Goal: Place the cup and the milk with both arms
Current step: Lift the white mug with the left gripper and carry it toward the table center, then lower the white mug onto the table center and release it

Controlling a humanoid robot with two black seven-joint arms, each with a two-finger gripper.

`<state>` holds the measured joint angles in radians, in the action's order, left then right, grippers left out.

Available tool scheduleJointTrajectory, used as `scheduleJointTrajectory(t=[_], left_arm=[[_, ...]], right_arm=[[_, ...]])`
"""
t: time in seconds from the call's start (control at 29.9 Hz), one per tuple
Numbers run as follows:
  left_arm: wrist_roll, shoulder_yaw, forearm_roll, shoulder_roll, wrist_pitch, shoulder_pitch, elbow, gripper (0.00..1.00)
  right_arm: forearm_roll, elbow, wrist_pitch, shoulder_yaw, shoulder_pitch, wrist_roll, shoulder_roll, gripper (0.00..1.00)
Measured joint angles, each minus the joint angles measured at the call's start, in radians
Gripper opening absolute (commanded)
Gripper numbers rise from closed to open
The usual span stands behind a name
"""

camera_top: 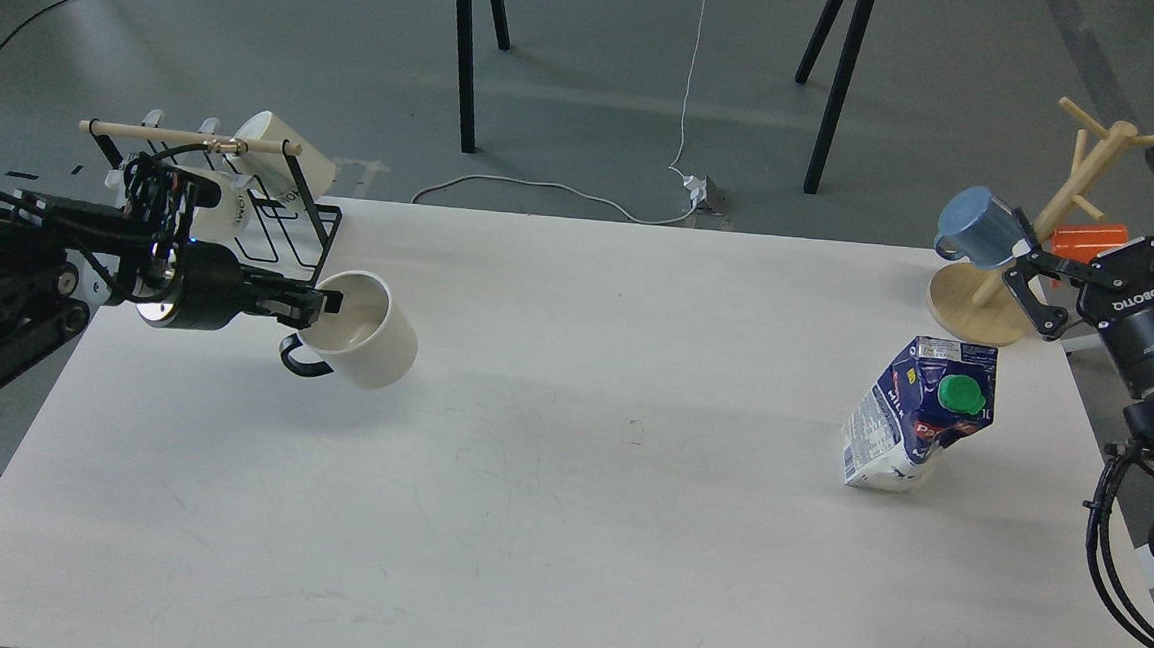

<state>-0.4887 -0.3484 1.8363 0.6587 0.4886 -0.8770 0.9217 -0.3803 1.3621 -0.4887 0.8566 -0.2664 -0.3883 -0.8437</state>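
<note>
Gripping the cup (366, 329) by its rim, left gripper (323, 301); right gripper (1026, 266) apart, beyond the milk (917, 415).

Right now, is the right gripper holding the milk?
No. The right gripper is open beside the wooden mug tree, apart from the milk, which stands alone on the table.

Single view only, from my head, so no second cam to share anything with. Looking fwd and down over white table (565, 524); near edge runs off bottom of frame, far edge sits approx a third down. Beyond it grey floor, black stand legs (474, 47) at top. My left arm enters from left edge, right arm from right edge. Mid-range, whole tabletop nearly in shot, corners at bottom cut off.
</note>
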Motion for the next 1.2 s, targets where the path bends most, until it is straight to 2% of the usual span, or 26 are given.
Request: scheduleJointTrajectory(t=[0.2, 0.47, 0.8, 1.0, 1.2], left_arm=[[0.000, 0.002, 0.046, -0.178, 0.000, -0.016, -0.001, 0.06], [0.000, 0.002, 0.204, -0.306, 0.000, -0.006, -0.003, 0.06], [0.000, 0.004, 0.219, -0.367, 0.000, 0.037, -0.018, 0.08], [0.000, 0.003, 0.236, -0.371, 0.000, 0.056, -0.018, 0.15], [0.000, 0.003, 0.239, -0.361, 0.000, 0.080, -0.018, 0.18]], right_arm=[[-0.002, 0.000, 0.000, 0.001, 0.000, -0.001, 0.000, 0.99], [-0.002, -0.018, 0.000, 0.001, 0.001, -0.001, 0.001, 0.99], [-0.002, -0.024, 0.000, 0.001, 0.000, -0.001, 0.000, 0.99], [-0.002, -0.023, 0.000, 0.001, 0.002, -0.001, 0.000, 0.99], [-0.002, -0.023, 0.000, -0.001, 0.003, -0.001, 0.000, 0.99]])
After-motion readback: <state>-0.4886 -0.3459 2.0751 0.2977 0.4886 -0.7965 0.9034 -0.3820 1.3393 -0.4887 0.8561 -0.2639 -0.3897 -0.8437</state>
